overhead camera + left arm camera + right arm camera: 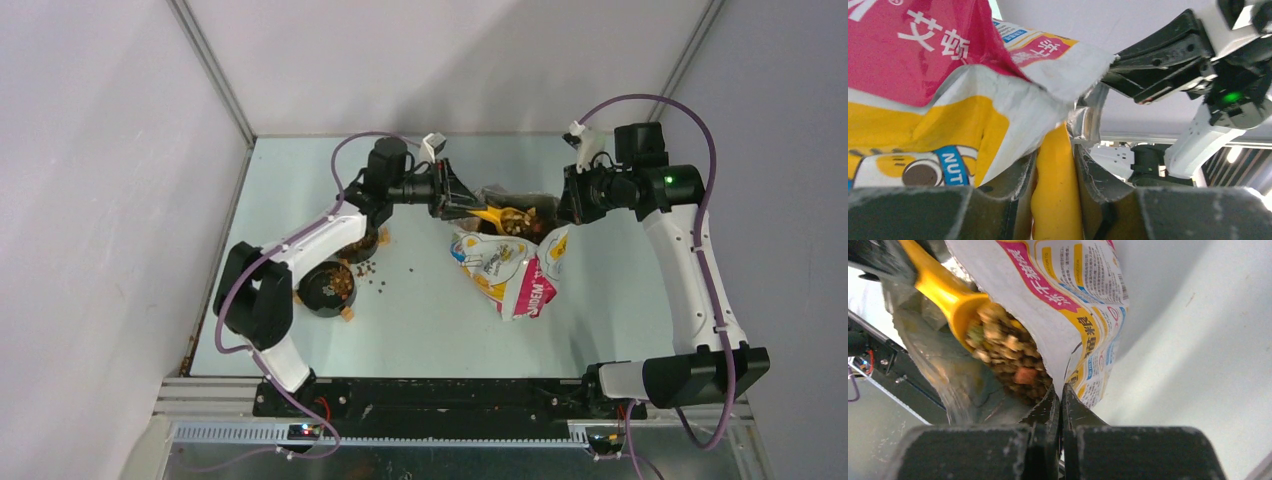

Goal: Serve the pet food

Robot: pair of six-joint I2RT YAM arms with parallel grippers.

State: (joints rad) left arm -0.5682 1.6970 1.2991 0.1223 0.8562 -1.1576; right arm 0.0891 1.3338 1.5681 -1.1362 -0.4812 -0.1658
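Kibble (1008,352) fills a yellow scoop (943,290) inside the mouth of the printed bag (515,275), which is just right of the middle of the table (430,330) (more sits in a black dish (328,288) near the left edge, with pellets scattered beside it). The left arm's jaws are clamped on the scoop's handle; the right arm's jaws are pressed together on the bag's torn rim.

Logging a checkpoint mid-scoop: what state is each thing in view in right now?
left gripper: shut on scoop handle.
right gripper: shut on bag edge.
bag: mouth open.
scoop: loaded, inside the bag mouth.
pet food: heaped in scoop; some in bowl, some scattered beside it.
bowl: upright, partly filled.
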